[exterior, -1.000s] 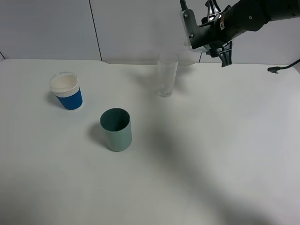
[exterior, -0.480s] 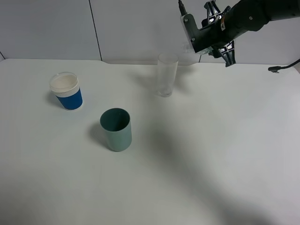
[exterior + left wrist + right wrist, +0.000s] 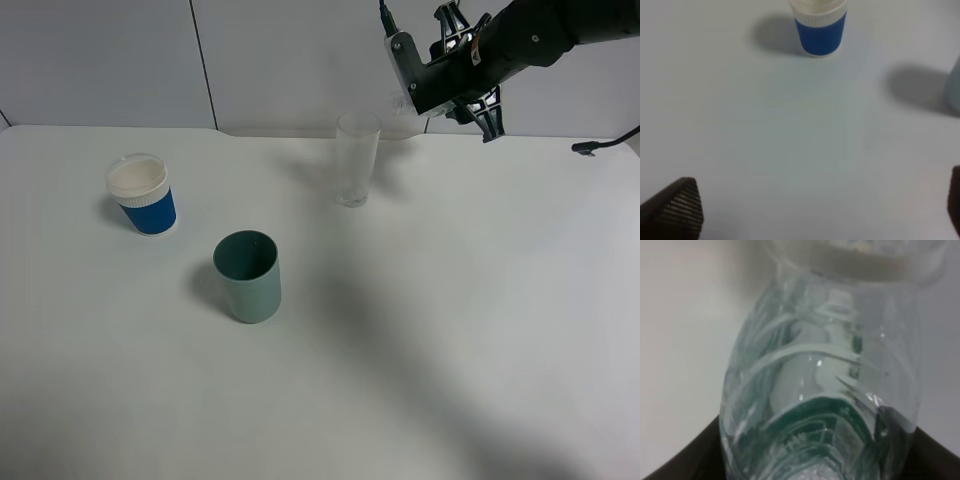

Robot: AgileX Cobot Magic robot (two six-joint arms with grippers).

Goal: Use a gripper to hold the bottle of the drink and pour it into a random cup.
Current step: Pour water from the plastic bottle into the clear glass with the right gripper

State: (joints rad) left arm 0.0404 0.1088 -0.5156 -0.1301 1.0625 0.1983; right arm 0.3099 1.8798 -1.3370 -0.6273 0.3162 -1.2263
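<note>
**Step in hand.** The right hand point(image 3: 810, 455) is clamped on the bottle of the drink point(image 3: 820, 390), with a dark finger on either side of the green label band. It holds the bottle aloft at the far edge of the bench point(image 3: 480, 330). From the high view the bottle point(image 3: 408, 108) sits at about 2 o'clock from the cup point(image 3: 357, 158), near its rim level and just beside it. The cup is a tall clear glass standing upright at the bench's 12 o'clock. I judge this to be the start of the pour: the bottle is carried across and tipped toward the glass, with no stream visible.

**Next move.** The neck must come squarely over the glass mouth before the tilt deepens. The opening is narrow, so a slow, steady roll of the wrist is called for.

**Other items.** The left hand point(image 3: 815, 215) is empty with its fingers apart, high over the bench. The blue-and-white paper cup point(image 3: 142, 195) is at its 12 o'clock. The teal cup point(image 3: 248, 276) stands at 7 o'clock from the glass, well apart.

**Not determinable.**
- The bottle's neck and mouth are lost against the pale wall in the high view.
- The pale ring beyond the bottle in the right wrist view may be the glass rim; I cannot confirm it.
- The liquid level in both bottle and glass is unreadable.
- The left arm is outside the high view.
</note>
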